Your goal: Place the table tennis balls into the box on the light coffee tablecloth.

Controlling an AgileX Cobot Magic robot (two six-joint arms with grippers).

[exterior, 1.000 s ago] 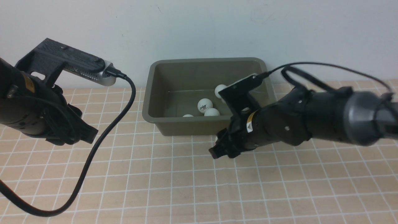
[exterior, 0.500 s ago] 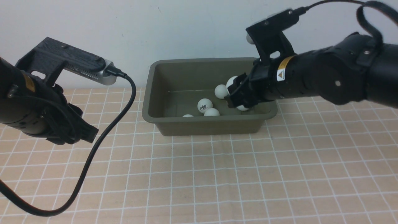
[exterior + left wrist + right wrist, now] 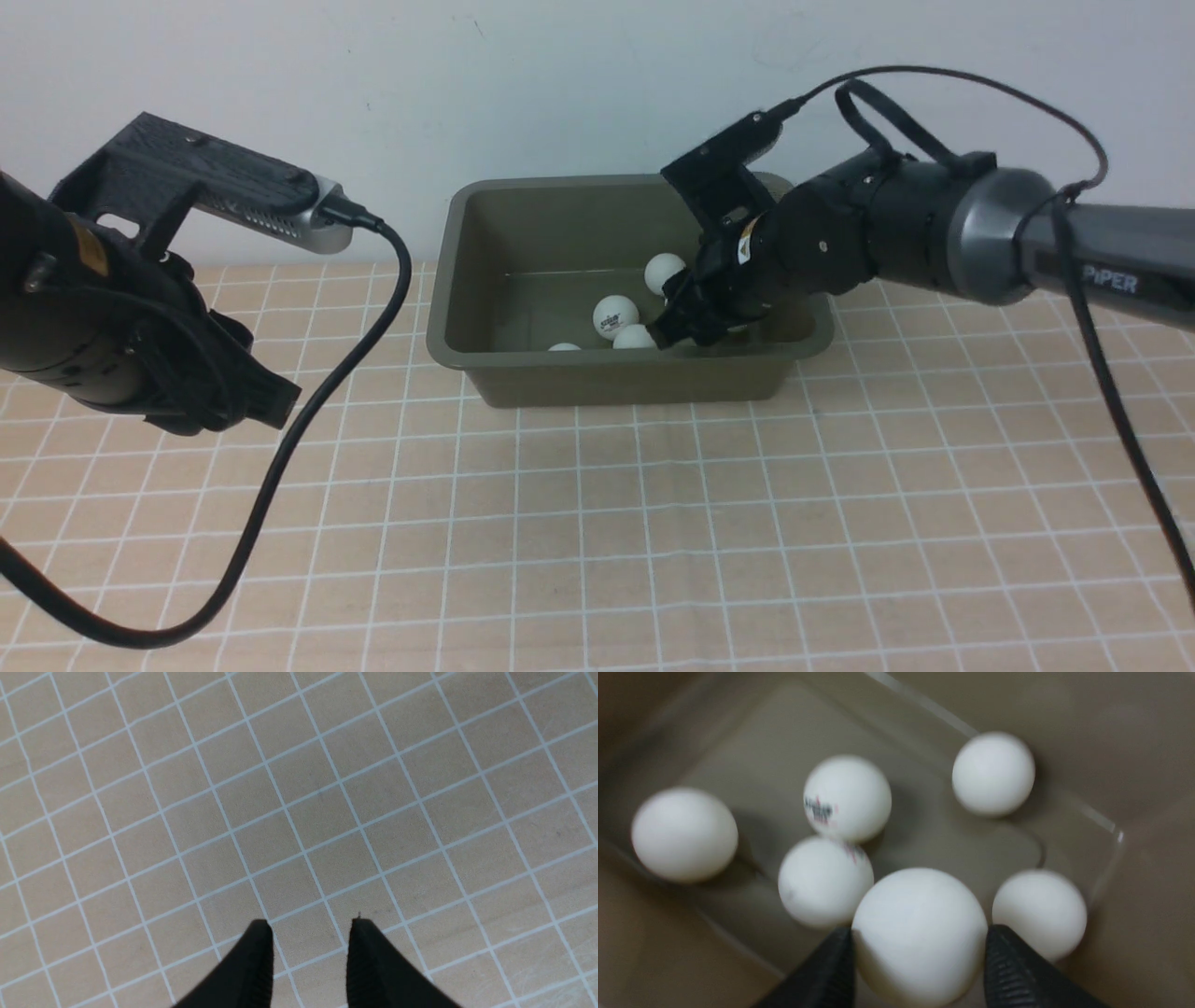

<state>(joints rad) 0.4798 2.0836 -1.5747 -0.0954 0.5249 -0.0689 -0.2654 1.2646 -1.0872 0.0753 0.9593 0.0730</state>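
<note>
The olive-green box (image 3: 616,184) stands at the back of the light coffee tablecloth (image 3: 597,523). My right gripper (image 3: 686,331) reaches down inside it, near its front right. The wrist view has that gripper (image 3: 920,940) opening around one table tennis ball (image 3: 920,914), with a black finger touching each side. Several more white balls lie on the box floor, one with a printed logo (image 3: 847,798), one at the far corner (image 3: 993,773). My left gripper (image 3: 271,397) hovers over bare cloth at the left, its jaws (image 3: 310,926) a little apart and holding nothing.
A thick black cable (image 3: 280,467) loops from the left wrist camera down across the cloth's left side. A pale wall rises just behind the box. Only checked cloth fills the left wrist view.
The right arm rose from in front of the box, swung high over the rim, then came down inside. The left arm has not moved.
</note>
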